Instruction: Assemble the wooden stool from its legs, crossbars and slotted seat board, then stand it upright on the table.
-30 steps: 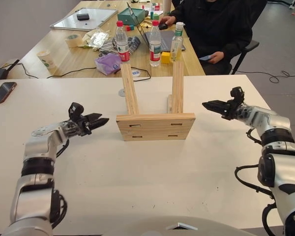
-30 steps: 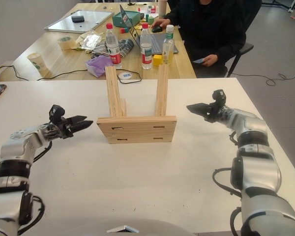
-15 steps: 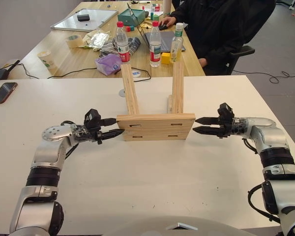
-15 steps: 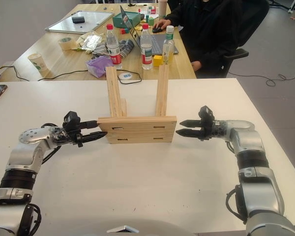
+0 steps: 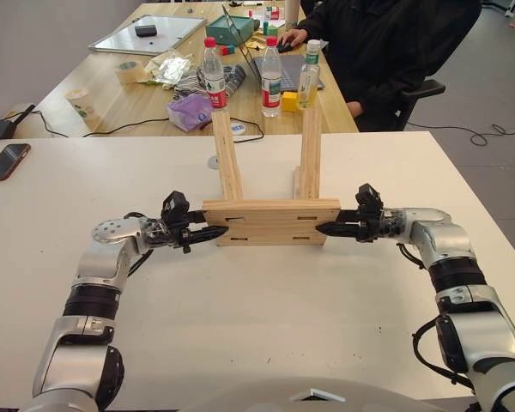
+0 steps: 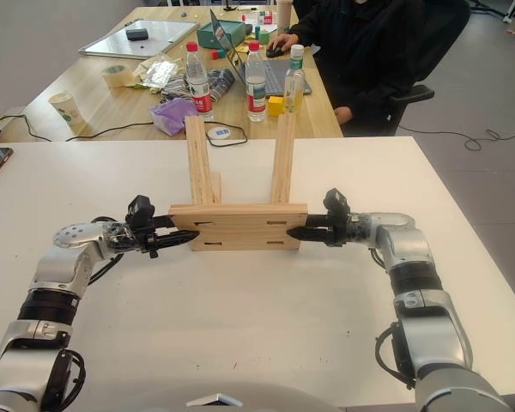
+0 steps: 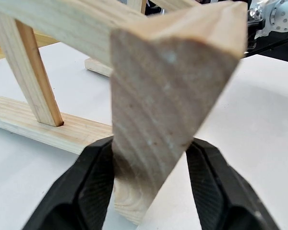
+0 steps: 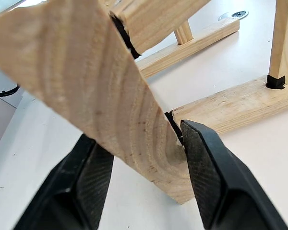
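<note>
1. Stool (image 5: 270, 206): assembled and lying on its side near the middle of the white table (image 5: 266, 335), not standing upright
2. Seat board (image 5: 270, 221): stands on one long edge with its broad face turned toward the robot; short slots (image 5: 233, 220) show in that face
3. Legs (image 5: 226, 159): run from the back of the seat board away from the robot, toward the far edge of the table; the left wrist view shows one leg lying flat on the table with a crossbar (image 7: 33, 81) rising from it
4. Left hand (image 5: 204, 233): at the left end of the seat board, low over the table; its two fingers (image 7: 93, 182) are closed onto that end, one pad pressed against each face of the wood
5. Right hand (image 5: 324, 229): at the right end of the seat board, level with the left hand; its fingers (image 8: 211, 167) likewise clamp the end grain from both faces
6. Surroundings: a phone (image 5: 4, 160) lies near the left edge of the white table; plastic bottles (image 5: 271, 64) stand on a second, wooden table (image 5: 112, 103) beyond it
</note>
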